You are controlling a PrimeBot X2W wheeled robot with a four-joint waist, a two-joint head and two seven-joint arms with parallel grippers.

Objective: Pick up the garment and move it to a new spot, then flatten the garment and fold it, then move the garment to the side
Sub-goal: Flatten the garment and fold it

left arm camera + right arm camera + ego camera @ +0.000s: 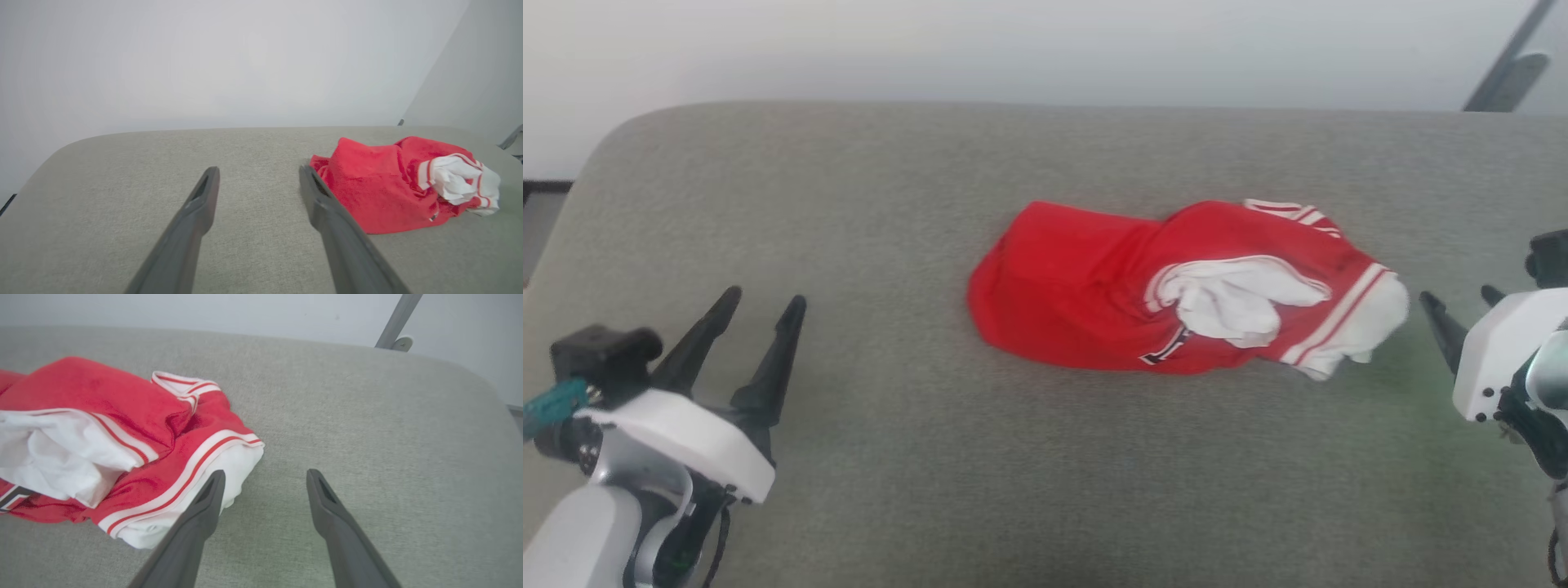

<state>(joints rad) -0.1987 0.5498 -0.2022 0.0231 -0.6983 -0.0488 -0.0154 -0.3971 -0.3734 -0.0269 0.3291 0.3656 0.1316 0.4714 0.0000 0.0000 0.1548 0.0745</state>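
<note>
Currently garment (1086, 286) lies bunched, centre-right on grey padded surface (849, 457): red body crumpled, white sleeve heaped on top, second striped-trim sleeve at its right end, scrap of dark lettering at near edge. Left gripper (766, 296) spread, empty, well apart; right gripper (1458, 296) spread, empty, just beside that sleeve

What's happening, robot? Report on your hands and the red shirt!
Left gripper open, empty. Right gripper open, empty, beside the white sleeve. Red jersey T-shirt crumpled on grey cushion, unheld. Nothing in the way.
</note>
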